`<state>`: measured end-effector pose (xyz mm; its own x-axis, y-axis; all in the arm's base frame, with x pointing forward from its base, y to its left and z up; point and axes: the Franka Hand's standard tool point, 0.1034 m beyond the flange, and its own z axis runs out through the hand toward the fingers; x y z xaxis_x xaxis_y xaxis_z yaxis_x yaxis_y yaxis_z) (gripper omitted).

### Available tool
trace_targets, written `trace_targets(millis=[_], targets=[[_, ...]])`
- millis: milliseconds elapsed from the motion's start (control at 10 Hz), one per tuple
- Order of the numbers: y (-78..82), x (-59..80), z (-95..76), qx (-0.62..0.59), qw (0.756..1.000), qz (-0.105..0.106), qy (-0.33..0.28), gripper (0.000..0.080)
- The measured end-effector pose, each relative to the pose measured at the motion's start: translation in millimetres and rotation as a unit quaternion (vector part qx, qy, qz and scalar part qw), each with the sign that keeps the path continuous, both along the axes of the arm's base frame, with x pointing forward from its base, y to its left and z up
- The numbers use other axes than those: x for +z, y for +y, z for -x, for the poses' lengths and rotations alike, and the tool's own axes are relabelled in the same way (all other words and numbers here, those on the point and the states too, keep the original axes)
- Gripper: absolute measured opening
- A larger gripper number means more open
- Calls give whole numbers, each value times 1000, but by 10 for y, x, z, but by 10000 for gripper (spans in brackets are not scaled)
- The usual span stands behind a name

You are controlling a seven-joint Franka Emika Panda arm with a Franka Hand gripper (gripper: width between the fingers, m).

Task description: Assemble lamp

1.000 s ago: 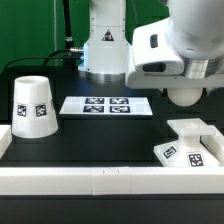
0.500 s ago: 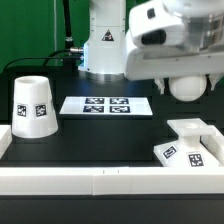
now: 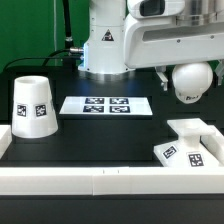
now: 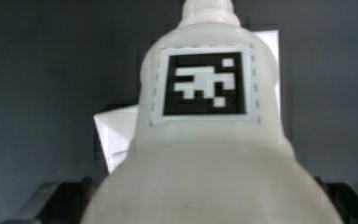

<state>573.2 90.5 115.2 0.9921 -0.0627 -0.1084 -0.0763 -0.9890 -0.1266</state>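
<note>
My gripper (image 3: 190,72) is shut on the white ball-shaped bulb (image 3: 191,83) and holds it in the air above the small square sloped base (image 3: 189,146), which sits at the exterior view's right front. In the wrist view the bulb (image 4: 204,150) fills the frame with its black-and-white tag facing the camera. The dark fingers (image 4: 55,204) press against its sides, and part of the base (image 4: 110,132) shows behind it. The tapered shade (image 3: 32,105) stands on the table at the exterior view's left, apart from the gripper.
The marker board (image 3: 106,105) lies flat at the middle of the black table. A white raised rim (image 3: 100,180) runs along the front edge. The arm's white pedestal (image 3: 104,50) stands behind the marker board.
The gripper body has risen and shifted toward the exterior view's right. The bulb has come up slightly with it and shows more fully below the hand.
</note>
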Motion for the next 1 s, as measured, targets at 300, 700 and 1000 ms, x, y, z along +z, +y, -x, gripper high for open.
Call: trace_targets(millis=[300,700,1000], targets=[[-65,139,-145,14,995,8,-95,574],[-118,322,-414,9,967,19,-252,574],[-163,279,-404,43,950,34,-306,574]])
